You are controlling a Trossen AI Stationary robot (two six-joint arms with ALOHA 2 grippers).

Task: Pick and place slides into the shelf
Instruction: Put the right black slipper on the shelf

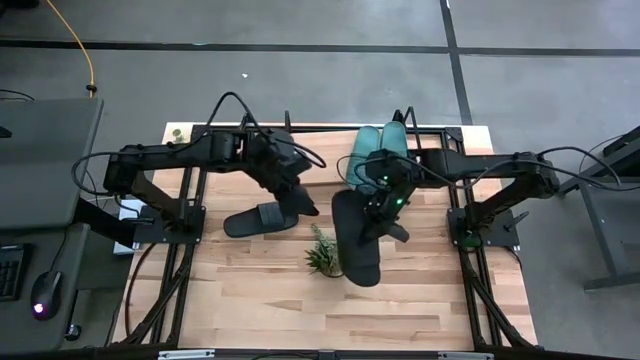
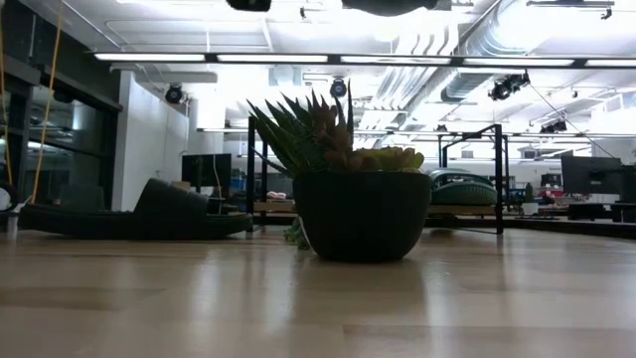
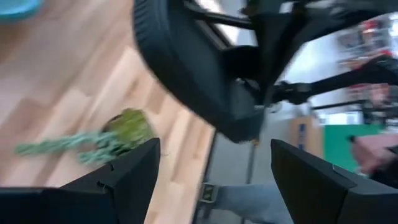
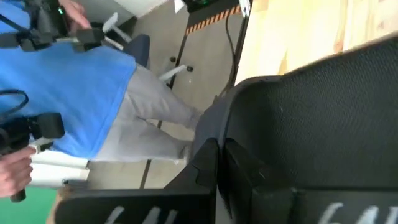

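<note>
My right gripper clamps a black slide mid-desk; next, carry it to the shelf; left gripper parted

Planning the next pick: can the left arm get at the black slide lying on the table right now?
Probably yes. The left gripper is open and empty, well above the black slide, with nothing between them. The right gripper is shut on the other black slide, off to the side.

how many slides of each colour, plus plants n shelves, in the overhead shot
teal-green slides: 2, side by side on the shelf
black slides: 2, one flat on the table, one held by the right gripper
potted plant: 1
shelf: 1
total: 6
</note>
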